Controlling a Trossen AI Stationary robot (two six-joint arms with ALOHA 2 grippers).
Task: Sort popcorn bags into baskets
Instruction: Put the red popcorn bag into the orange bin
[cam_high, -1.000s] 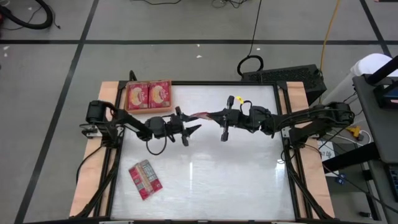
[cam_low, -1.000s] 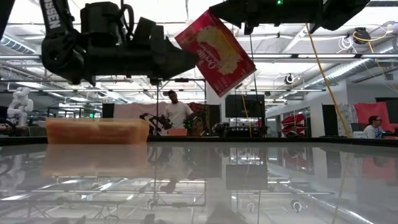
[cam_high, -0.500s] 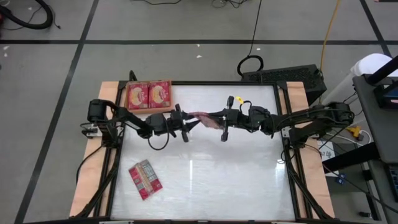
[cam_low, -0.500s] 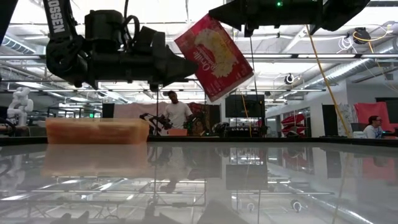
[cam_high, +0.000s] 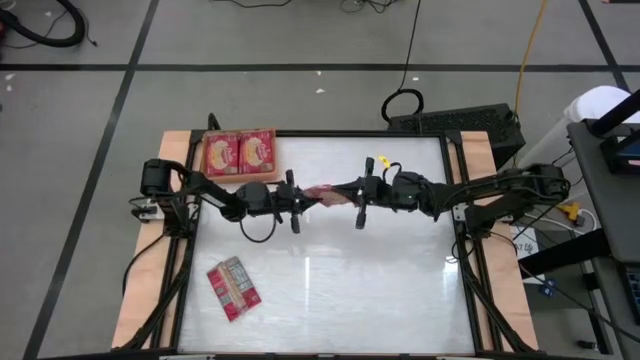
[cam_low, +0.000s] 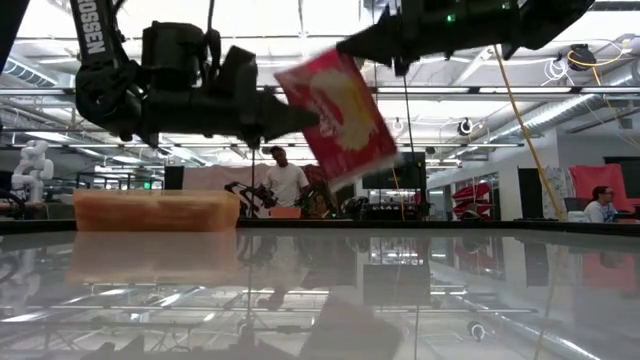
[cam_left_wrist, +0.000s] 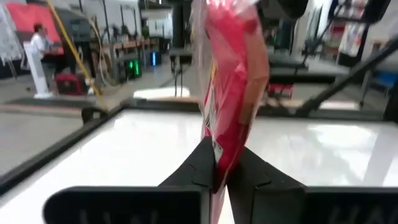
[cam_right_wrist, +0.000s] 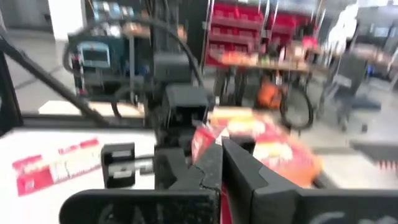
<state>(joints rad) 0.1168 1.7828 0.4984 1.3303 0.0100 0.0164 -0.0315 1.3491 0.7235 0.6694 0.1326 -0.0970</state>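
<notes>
Two robot arms meet over the middle of the tabletop (cam_high: 330, 290) and share one red popcorn bag (cam_low: 337, 115). The bag hangs in the air, tilted, well above the shiny top. The left pincer (cam_left_wrist: 221, 171) is clenched on the bag's lower edge, with a dark finger pressed on each side of it. The right pincer (cam_right_wrist: 219, 163) is also shut on the same bag, gripping it at the other end. From above, the bag shows as a small red strip between the two pincers, near the center of the frame. In the upper left of the tabletop sits an orange basket (cam_high: 240, 175) with two popcorn bags lying side by side in it. One more popcorn bag (cam_high: 233, 288) lies flat in the lower left, well apart from the arms. A person (cam_low: 286, 183) stands far back in the room behind the tabletop.
</notes>
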